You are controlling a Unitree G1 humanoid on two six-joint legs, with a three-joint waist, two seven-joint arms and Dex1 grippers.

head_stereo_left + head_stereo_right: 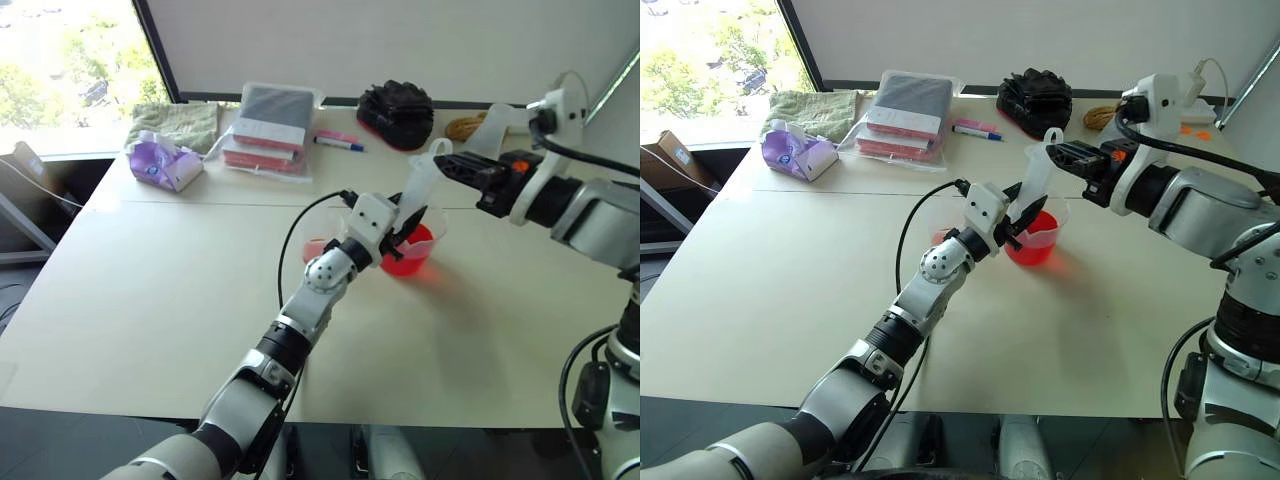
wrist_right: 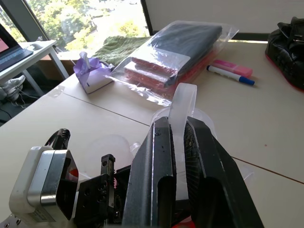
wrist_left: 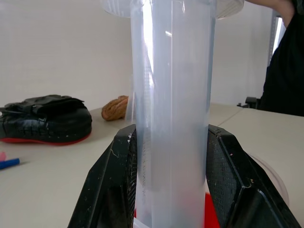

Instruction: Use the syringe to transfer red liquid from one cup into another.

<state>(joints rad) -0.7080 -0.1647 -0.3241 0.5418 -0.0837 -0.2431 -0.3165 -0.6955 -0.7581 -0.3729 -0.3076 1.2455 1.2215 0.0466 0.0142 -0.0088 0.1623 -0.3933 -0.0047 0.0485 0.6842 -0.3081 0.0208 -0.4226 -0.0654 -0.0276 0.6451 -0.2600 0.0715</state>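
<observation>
The syringe (image 1: 420,185) stands upright over the larger spouted beaker (image 1: 1038,243), which holds red liquid (image 1: 420,250). My left gripper (image 1: 400,228) is shut on the syringe's clear barrel (image 3: 173,118), one black finger (image 3: 114,180) on each side. My right gripper (image 1: 1055,150) reaches in level from the right and is shut on the white plunger (image 2: 183,107) at the top. The syringe's lower end is hidden behind my left gripper. To the left of my left wrist stands the smaller cup (image 1: 315,246), pale pink low down.
Along the table's far edge lie a purple tissue pack (image 1: 165,165), a green cloth (image 1: 180,125), bagged books (image 1: 270,125), a white-and-blue marker pen (image 1: 338,142), a black bag (image 1: 397,112) and a brown object (image 1: 465,127). A person's dark clothing (image 3: 287,71) is at the side.
</observation>
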